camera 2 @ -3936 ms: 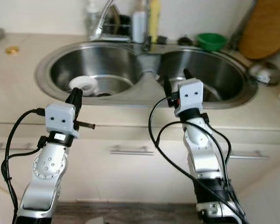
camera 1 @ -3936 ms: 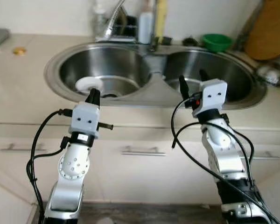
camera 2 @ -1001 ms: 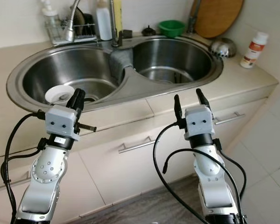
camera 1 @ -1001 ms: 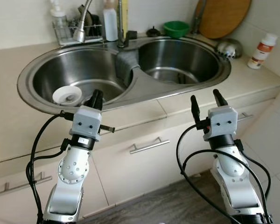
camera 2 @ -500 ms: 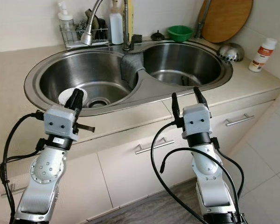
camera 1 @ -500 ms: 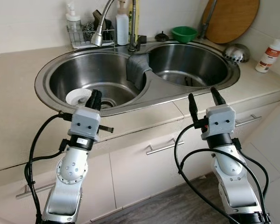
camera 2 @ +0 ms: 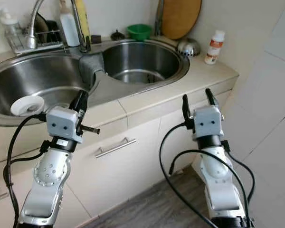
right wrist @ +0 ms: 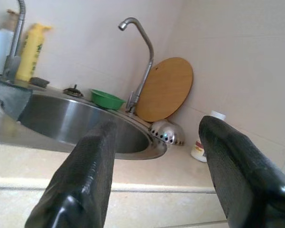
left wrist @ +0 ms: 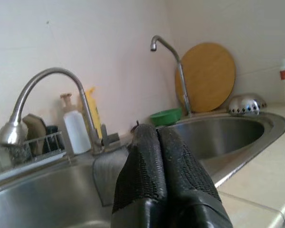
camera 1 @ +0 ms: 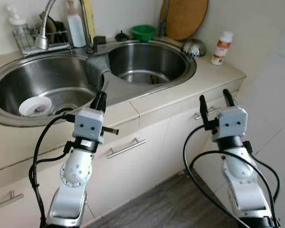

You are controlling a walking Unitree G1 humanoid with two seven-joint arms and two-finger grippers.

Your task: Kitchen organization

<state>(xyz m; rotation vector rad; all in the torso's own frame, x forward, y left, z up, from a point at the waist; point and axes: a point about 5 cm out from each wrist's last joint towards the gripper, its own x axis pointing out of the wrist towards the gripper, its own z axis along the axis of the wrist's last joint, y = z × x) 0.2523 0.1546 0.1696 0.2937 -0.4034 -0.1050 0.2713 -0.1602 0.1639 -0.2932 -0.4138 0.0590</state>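
My left gripper [camera 1: 99,100] is clenched, its two fingers pressed together, at 7 o'clock over the counter edge [camera 1: 147,102]. My right gripper [camera 1: 213,102] is released, two fingers spread, at 4 o'clock before the cabinet front. Farther is the double sink [camera 1: 183,78] with two basins; one white round dish [camera 1: 34,106] lies in the left basin. At 12 o'clock stand one green bowl [camera 1: 145,32] and one round wooden board [camera 1: 185,18]; at 2 o'clock one white bottle [camera 1: 221,47]

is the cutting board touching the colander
Cannot tell. In the right wrist view the colander overlaps the cutting board's lower edge, so no gap or contact shows.
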